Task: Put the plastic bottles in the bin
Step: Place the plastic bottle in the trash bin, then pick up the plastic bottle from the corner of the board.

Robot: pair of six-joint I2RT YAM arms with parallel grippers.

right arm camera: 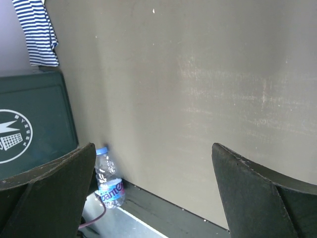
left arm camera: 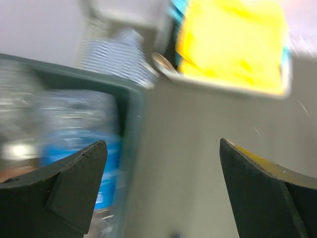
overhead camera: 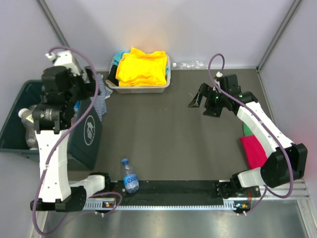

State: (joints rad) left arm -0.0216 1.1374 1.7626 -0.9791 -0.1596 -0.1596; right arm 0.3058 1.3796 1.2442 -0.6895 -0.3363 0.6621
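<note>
The left gripper (left arm camera: 163, 148) is hovering over the dark green bin (overhead camera: 12, 136), jaws spread wide and empty, with bottles (overhead camera: 28, 126) lying inside below it. The right gripper (right arm camera: 153, 148) is gaping too, holding nothing above the table (overhead camera: 173, 139). A blue-capped bottle (overhead camera: 130, 176) is lying at the near edge beside the bin; fetching it looks to be the next job, calling for a reach down and a firm squeeze

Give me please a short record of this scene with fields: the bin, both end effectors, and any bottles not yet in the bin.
bin: dark green, left side, holds bottles
left end effector: open, empty, at bin rim
right end effector: open, empty, above table
blue-capped bottle: on table, near front edge
clear bottle: far edge, right of white tray
</note>
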